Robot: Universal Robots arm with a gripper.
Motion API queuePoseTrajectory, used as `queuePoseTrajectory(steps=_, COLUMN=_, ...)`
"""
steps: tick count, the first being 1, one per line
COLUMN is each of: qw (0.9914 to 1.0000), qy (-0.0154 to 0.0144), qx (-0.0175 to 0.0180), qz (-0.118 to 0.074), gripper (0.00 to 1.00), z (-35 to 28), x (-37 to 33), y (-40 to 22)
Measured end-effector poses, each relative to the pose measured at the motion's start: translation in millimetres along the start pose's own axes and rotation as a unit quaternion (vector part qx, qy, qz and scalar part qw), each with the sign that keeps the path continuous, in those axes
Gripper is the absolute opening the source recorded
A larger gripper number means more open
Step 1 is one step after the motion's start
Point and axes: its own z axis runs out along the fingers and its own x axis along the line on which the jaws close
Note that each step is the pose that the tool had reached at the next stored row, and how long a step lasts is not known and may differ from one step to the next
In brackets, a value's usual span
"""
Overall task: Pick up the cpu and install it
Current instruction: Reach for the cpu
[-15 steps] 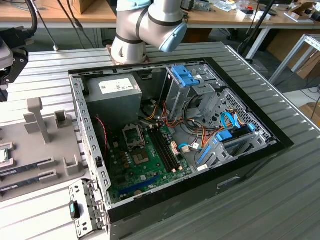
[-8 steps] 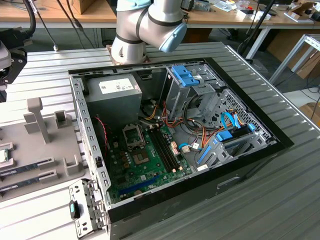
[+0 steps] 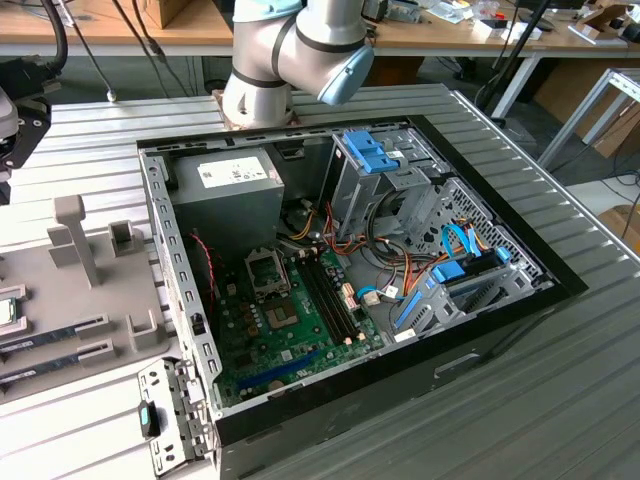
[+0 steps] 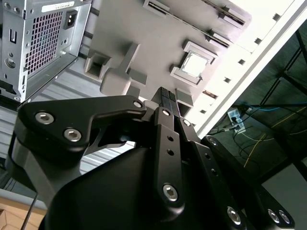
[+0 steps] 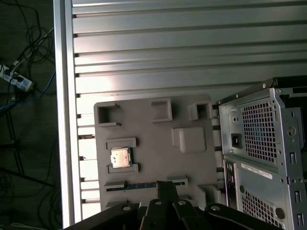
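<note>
One cpu point(image 5: 120, 157) lies flat in a raised square pocket of the gray fixture plate point(image 5: 144, 120), silvery lid up, and both wrist views show it there point(image 4: 194, 64), clear of the gripper point(image 5: 166, 184), which hovers near it above the plate without touching it. The one gripper has its two thin black fingers point(image 4: 162, 96) drawn together with nothing between them. Two long narrow memory sticks point(image 3: 55, 328) sit in slots on the plate in the lower left of the exterior view, and a silvery corner at that view's left edge point(image 3: 7, 310) may be the same cpu, though it is cut off by the frame. One open computer case point(image 3: 480, 330) fills the middle of the exterior view, lying on a ribbed metal table point(image 3: 560, 400). Inside it are one green motherboard point(image 3: 250, 345) with one open square socket point(image 3: 268, 268), four dark memory slots point(image 3: 330, 295) just to the exterior view's right of it, one gray power supply point(image 3: 225, 185) toward the upper left of the case, and blue drive brackets point(image 3: 368, 155) toward its upper right. That view looks into the case, while the wrist views show its perforated rear panel point(image 5: 259, 136) from outside, standing just beside the plate.
</note>
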Motion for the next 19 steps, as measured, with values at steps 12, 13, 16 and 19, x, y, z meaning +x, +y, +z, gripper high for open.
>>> queuePoseTrajectory(steps=12, qw=1.0, qy=0.0, qx=0.0, qz=0.0, gripper=0.11, z=1.4, x=4.3, y=-0.4)
queuePoseTrajectory(steps=13, qw=1.0, qy=0.0, qx=0.0, qz=0.0, gripper=0.11, z=1.5, x=4.5, y=-0.4)
queuePoseTrajectory(steps=16, qw=1.0, qy=0.0, qx=0.0, qz=0.0, gripper=0.11, z=1.9, x=5.0, y=-0.5)
queuePoseTrajectory(steps=19, qw=1.0, qy=0.0, qx=0.0, qz=0.0, gripper=0.11, z=2.6, x=5.3, y=-0.5)
